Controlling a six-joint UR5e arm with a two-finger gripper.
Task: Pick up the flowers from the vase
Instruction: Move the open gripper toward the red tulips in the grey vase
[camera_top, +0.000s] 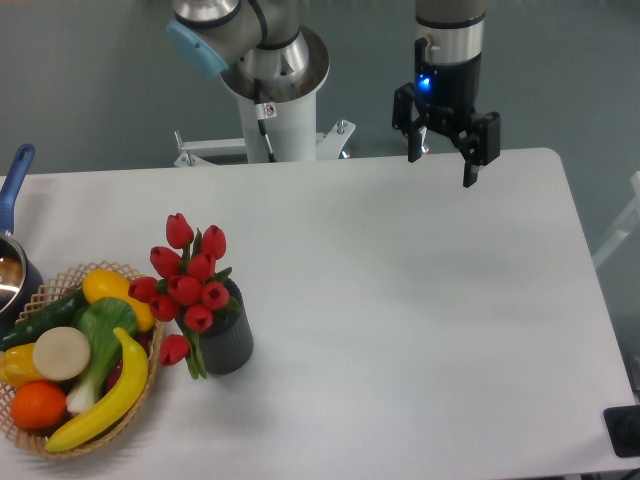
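i read this as the approach step, just begun; my gripper hangs at the upper right of the frame, fingers spread wide and holding nothing, well apart from the flowers; those stand in the vase at lower left, just beside the basket; next i must travel down-left and descend over the stems; i count about nine buds, one vase, one basket.
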